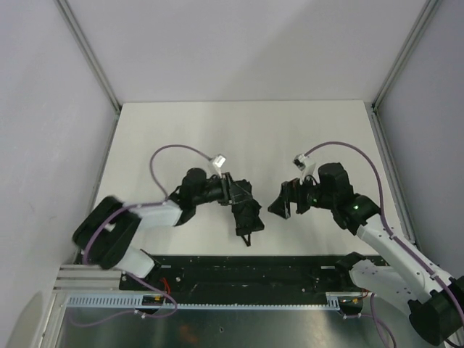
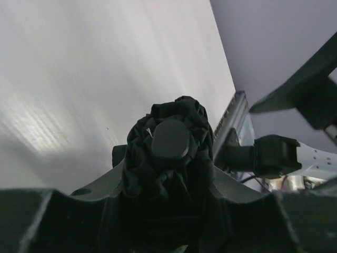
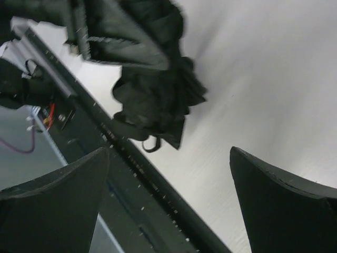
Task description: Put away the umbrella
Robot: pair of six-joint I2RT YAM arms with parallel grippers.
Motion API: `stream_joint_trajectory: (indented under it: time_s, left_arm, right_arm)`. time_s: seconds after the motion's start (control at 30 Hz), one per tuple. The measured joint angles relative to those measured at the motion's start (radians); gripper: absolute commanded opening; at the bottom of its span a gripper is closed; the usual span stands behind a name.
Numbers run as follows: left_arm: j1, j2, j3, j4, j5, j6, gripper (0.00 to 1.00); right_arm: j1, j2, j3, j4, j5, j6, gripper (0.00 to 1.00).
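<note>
The umbrella [image 1: 246, 212] is folded into a crumpled black bundle and held just above the white table near its front edge. My left gripper [image 1: 233, 194] is shut on it from the left. In the left wrist view the umbrella [image 2: 169, 139] fills the gap between the fingers [image 2: 79, 203], its round black end cap facing the camera. My right gripper [image 1: 278, 204] stands open a short way to the umbrella's right, apart from it. In the right wrist view the umbrella [image 3: 152, 97] hangs ahead with a small cord loop at its lower end. The right gripper [image 3: 168, 197] has nothing between its fingers.
A black rail [image 1: 246, 270] runs along the table's front edge, seen close under the umbrella as the rail [image 3: 131, 163]. Grey walls and aluminium posts [image 1: 90, 54] enclose the white table [image 1: 239, 130] on three sides.
</note>
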Motion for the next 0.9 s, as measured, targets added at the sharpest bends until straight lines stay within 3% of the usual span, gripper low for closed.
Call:
stream_joint_trajectory:
  time_s: [0.13, 0.23, 0.4, 0.47, 0.5, 0.7, 0.9]
  left_arm:
    - [-0.003, 0.211, 0.117, -0.014, 0.112, -0.07, 0.28]
    - [-0.003, 0.299, 0.158, -0.026, 0.129, -0.101, 0.39]
    - [0.016, 0.374, 0.208, -0.027, 0.176, -0.12, 0.7]
    - [0.035, 0.38, 0.212, -0.027, 0.192, -0.122, 0.9]
    - [0.047, 0.38, 0.21, -0.026, 0.198, -0.121, 0.95]
    - [0.142, 0.266, 0.112, -0.035, 0.206, -0.116, 0.99]
    - [0.246, -0.071, -0.01, -0.208, 0.193, -0.053, 1.0]
  right_arm:
    - [0.006, 0.002, -0.139, 0.087, -0.087, 0.106, 0.99]
    - [0.06, 0.018, -0.231, 0.136, -0.044, 0.19, 0.97]
    - [0.269, 0.085, -0.258, 0.212, 0.151, 0.332, 0.95]
    - [0.326, 0.123, -0.258, 0.251, 0.216, 0.381, 0.95]
    - [0.354, 0.146, -0.258, 0.271, 0.254, 0.408, 0.97]
    - [0.492, 0.29, -0.217, 0.306, 0.5, 0.513, 0.99]
    - [0.546, 0.483, -0.023, 0.267, 0.67, 0.544, 0.99]
